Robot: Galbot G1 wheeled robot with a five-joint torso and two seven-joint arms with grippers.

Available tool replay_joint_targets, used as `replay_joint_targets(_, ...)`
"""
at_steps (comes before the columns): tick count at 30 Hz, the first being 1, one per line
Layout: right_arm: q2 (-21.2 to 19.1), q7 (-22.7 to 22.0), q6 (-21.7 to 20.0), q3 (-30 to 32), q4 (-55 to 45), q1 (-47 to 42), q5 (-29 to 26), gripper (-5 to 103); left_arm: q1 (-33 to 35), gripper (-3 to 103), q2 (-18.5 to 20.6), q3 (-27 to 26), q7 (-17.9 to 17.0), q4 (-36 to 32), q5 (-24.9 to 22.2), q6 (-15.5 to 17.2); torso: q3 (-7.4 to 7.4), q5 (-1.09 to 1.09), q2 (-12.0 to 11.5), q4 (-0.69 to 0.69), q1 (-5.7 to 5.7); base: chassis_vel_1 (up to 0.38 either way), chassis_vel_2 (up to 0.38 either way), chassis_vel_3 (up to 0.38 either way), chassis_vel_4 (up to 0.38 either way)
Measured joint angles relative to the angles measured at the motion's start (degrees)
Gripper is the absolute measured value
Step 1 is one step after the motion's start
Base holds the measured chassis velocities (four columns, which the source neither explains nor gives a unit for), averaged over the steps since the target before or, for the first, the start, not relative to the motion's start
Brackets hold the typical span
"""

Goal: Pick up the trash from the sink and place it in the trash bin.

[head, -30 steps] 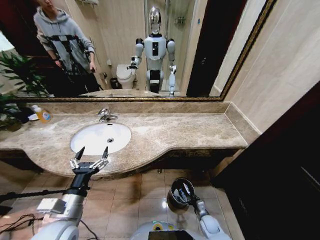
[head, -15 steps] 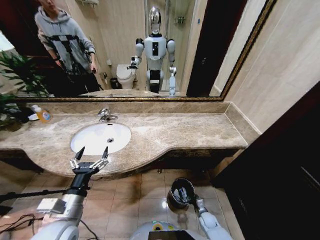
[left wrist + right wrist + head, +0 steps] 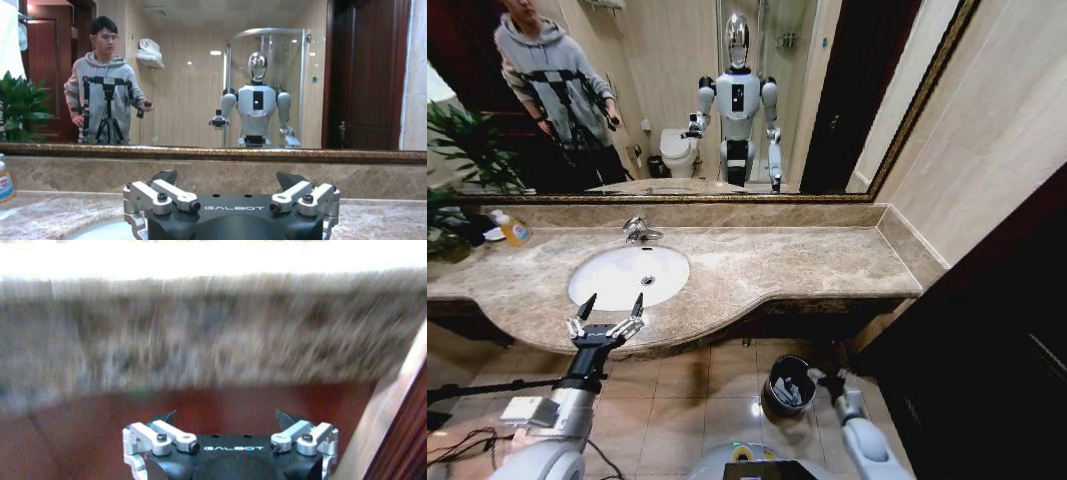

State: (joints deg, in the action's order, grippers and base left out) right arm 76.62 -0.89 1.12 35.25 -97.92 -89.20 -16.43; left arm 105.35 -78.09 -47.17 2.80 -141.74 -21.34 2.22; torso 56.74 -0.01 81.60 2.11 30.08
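Observation:
The white oval sink [image 3: 617,285] sits in the beige marble counter, and its basin shows just the round drain hole [image 3: 648,281]. My left gripper [image 3: 612,303] hangs open at the counter's front edge, just before the basin; the left wrist view shows the gripper [image 3: 227,177] with nothing between its fingers. On the floor tiles stands the dark trash bin [image 3: 774,372] with its shiny rim, and white pieces of trash [image 3: 790,392] lie inside. My right gripper [image 3: 832,380] is beside the bin's right rim, and in the right wrist view the gripper [image 3: 227,416] is open and empty.
A chrome tap [image 3: 637,230] stands behind the basin and a clear bottle of orange liquid [image 3: 512,230] stands at the counter's far left. A dark wooden door [image 3: 987,330] closes off the right side. Cables [image 3: 467,445] lie on the floor at the left.
My right gripper has swung from over the bin's mouth to its right side, so the bin's inside now shows. The left arm has not moved.

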Motion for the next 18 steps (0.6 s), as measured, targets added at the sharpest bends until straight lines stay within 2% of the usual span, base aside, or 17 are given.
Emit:
replay_joint_targets(7, 2.4, -0.2, -1.5, 6.1, -19.2, -10.0, -1.6, 97, 0.0, 100, 0.0, 0.0, 0.0, 0.0, 0.0, 0.0, 0.00, 0.01, 0.0, -0.01, 0.00, 0.000, 0.000, 0.000, 0.000)
replay_joint_targets(10, 3.3, -0.2, -1.5, 7.1, -23.5, -12.0, -1.6, 97, 0.0, 100, 0.0, 0.0, 0.0, 0.0, 0.0, 0.0, 0.00, 0.00, 0.0, 0.00, 0.00, 0.000, 0.000, 0.000, 0.000)
replay_joint_targets(18, 6.1, -0.7, -3.3, 5.4, -39.2, -16.0, -0.1, 97, 0.0, 100, 0.0, 0.0, 0.0, 0.0, 0.0, 0.0, 0.00, -0.01, 0.0, 0.00, 0.00, 0.000, 0.000, 0.000, 0.000)
